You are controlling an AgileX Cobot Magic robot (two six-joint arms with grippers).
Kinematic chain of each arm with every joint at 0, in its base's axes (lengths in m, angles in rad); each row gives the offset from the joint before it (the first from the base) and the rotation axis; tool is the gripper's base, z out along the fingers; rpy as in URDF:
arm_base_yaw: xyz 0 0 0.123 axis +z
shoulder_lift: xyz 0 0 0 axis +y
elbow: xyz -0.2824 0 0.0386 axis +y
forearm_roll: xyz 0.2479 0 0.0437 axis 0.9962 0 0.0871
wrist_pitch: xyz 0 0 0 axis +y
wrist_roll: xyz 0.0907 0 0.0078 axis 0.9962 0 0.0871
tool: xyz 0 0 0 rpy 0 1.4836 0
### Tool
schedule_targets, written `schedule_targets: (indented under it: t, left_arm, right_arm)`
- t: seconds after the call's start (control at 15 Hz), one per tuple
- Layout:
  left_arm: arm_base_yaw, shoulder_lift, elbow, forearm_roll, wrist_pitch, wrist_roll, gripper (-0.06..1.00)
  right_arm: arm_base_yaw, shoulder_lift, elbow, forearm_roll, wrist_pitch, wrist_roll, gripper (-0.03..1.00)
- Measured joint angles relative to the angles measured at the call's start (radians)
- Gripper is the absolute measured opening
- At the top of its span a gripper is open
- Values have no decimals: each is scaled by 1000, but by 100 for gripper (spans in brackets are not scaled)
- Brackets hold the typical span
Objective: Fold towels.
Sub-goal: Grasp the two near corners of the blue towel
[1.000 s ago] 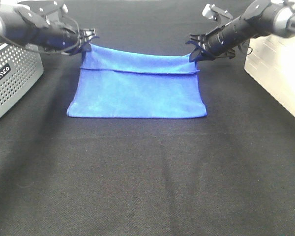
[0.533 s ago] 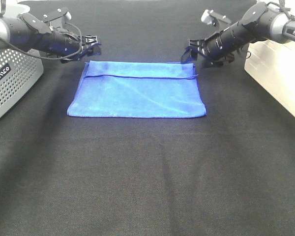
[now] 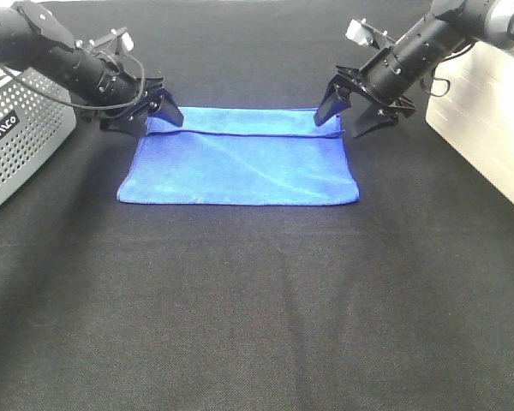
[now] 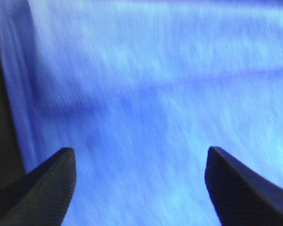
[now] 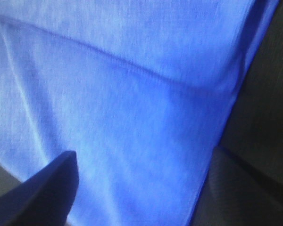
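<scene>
ok so the left gripper (image 3: 150, 120) has its jaws spread wide with nothing between them, hanging just over the far left corner of the towel (image 3: 240, 167). In its wrist view you just see blue cloth filling nearly everything, kinda blurry

right gripper (image 3: 341, 124) is the same deal on the other side: jaws apart, not holding anything, tips angled down at the far right corner. One finger sits over the towel and the other over the black cloth (image 3: 257, 325) just past the side hem

the towel itself lies flat on the black cloth, in the far middle part of the table, between the two arms. It looks folded over, with a darker hem line running across close to the far edge, so a narrow strip of the lower layer shows beyond it

further out there's a grey perforated box (image 3: 17, 137) at the left edge and a white box (image 3: 480, 120) on the right, both clear of the towel
</scene>
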Motion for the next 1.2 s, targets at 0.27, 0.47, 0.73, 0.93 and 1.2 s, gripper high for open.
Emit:
schedule_targets:
  t: [0.27,0.47,0.73,0.93,1.2]
  left_arm:
    - [-4,-120,185,28,63,-43,71]
    - [-6,-208,407,41,-61,-81,71]
    - [-6,-321,638,46,-291,-109,71]
    - [-7,-291,640,24,-314,-117,71]
    - [-7,-265,639,-6,-319,-118,71]
  right_arm:
    - [0,-55,49,-24,61,73,73]
    - [0,-129,162,-46,65,75,73]
    - [0,-241,486,-58,-118,42,73]
    - [0,-236,537,-57,-186,23,73]
    - [0,-221,539,-24,-246,3,73]
